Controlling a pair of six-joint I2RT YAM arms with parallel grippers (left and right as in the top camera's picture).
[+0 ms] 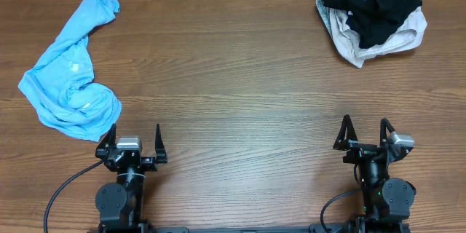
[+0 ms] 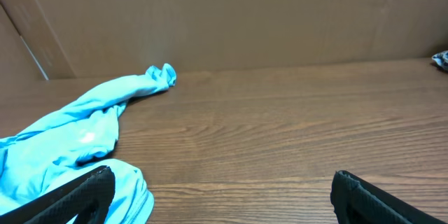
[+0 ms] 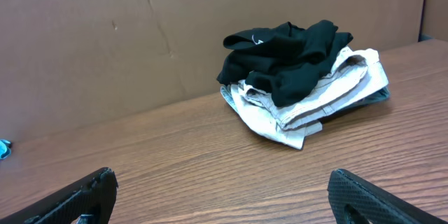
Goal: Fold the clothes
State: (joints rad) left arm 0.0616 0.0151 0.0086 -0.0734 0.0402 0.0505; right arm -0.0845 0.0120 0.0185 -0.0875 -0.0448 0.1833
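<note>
Left gripper (image 1: pixel 135 135) and right gripper (image 1: pixel 365 127) both wide open, empty. Blue T-shirt (image 1: pixel 71 80) sits bunched just ahead-left of the left gripper, well apart from the right. I'd pinch a single edge (not the wad), drag it toward mid-worktop (image 1: pixel 240 102), then spread flat before folding.

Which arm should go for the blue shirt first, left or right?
Left. The crumpled blue T-shirt lies on the left of the table, its near edge just beside the open left pincer. The open right pincer sits far across, facing the black garment piled on the beige garment.
</note>
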